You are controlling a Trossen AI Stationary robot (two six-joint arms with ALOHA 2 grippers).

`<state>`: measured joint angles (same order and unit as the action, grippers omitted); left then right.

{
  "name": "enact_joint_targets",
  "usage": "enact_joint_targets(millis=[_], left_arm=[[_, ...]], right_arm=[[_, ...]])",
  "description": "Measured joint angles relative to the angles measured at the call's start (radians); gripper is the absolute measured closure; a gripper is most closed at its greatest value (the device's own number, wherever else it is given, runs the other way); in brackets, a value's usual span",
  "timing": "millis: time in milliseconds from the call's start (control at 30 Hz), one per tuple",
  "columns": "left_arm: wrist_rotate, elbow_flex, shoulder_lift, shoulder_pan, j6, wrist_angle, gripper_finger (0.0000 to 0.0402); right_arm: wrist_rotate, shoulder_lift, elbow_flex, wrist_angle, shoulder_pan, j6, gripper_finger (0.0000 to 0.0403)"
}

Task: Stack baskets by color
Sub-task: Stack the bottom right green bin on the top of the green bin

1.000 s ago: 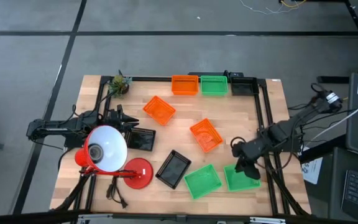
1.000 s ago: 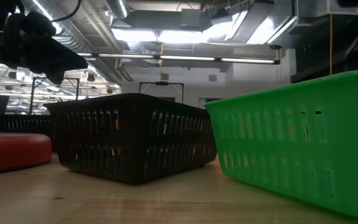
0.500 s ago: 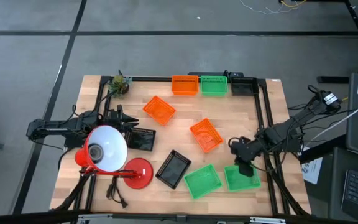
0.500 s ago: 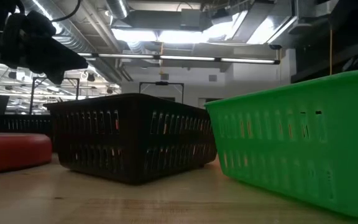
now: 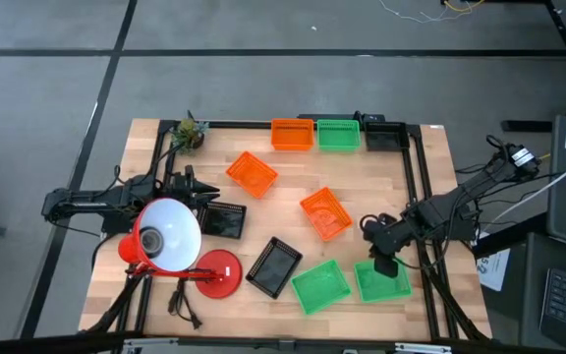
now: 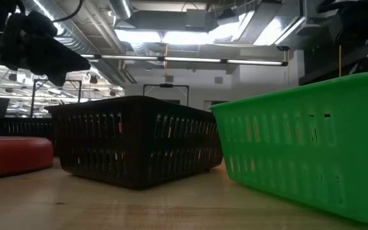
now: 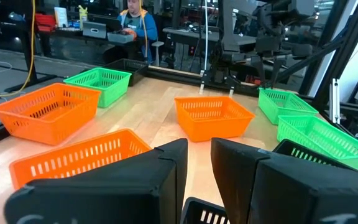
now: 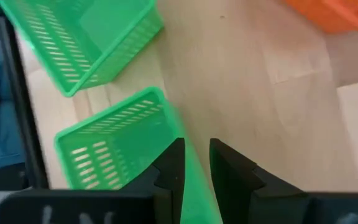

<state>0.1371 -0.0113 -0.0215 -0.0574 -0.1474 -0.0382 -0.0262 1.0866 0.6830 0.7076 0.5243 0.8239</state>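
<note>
Three baskets stand in a row at the table's far edge: orange (image 5: pixel 292 134), green (image 5: pixel 338 134) and black (image 5: pixel 384 136). Loose on the table lie two orange baskets (image 5: pixel 252 173) (image 5: pixel 325 213), two black ones (image 5: pixel 226 220) (image 5: pixel 275 265) and two green ones (image 5: pixel 319 285) (image 5: pixel 383 282). My right gripper (image 5: pixel 383 258) stands over the far wall of the right-hand green basket (image 8: pixel 114 149), part open. My left gripper (image 5: pixel 212 199) waits level at the table's left, open (image 7: pixel 199 162), next to a black basket. My right gripper holds nothing yet; its two fingers are still above the green basket's wall. The fingers come from above, slanting down. In the high view the basket lies level on the table.
A red desk lamp with a white shade (image 5: pixel 165 236) and its round red base (image 5: pixel 219 273) stand at the near left. A small plant (image 5: pixel 190 133) sits at the far left corner. Bare wood shows in the table's middle, between the loose baskets.
My right gripper has tipped farther downward and rolled a little over the green basket's far wall, its head shifting slightly toward the table's far edge. The basket has stayed where it was.
</note>
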Motion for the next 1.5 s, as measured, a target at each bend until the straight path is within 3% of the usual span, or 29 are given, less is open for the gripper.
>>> enact_joint_targets(millis=[233, 400, 767, 1000, 1500], left_arm=[[0.0, 0.0, 0.0, 0.0, 0.0, 0.0, 0.0337], [0.0, 0.0, 0.0, 0.0, 0.0, 0.0, 0.0337], [0.0, -0.001, 0.0, 0.0, 0.0, 0.0, 0.0337], [0.0, -0.001, 0.0, 0.0, 0.0, 0.0, 0.0337], [0.0, -0.001, 0.0, 0.0, 0.0, 0.0, 0.0337]], right_arm=[[0.002, 0.0, 0.0, -0.023, 0.0, -0.1, 0.0328], [0.033, 0.0, 0.0, -0.023, -0.001, -0.053, 0.0322], [0.03, 0.037, 0.0, -0.026, 0.008, -0.043, 0.0236], [-0.001, 0.076, 0.0, -0.033, 0.051, -0.177, 0.0234], [-0.007, 0.264, 0.0, -0.031, 0.091, -0.173, 0.0234]])
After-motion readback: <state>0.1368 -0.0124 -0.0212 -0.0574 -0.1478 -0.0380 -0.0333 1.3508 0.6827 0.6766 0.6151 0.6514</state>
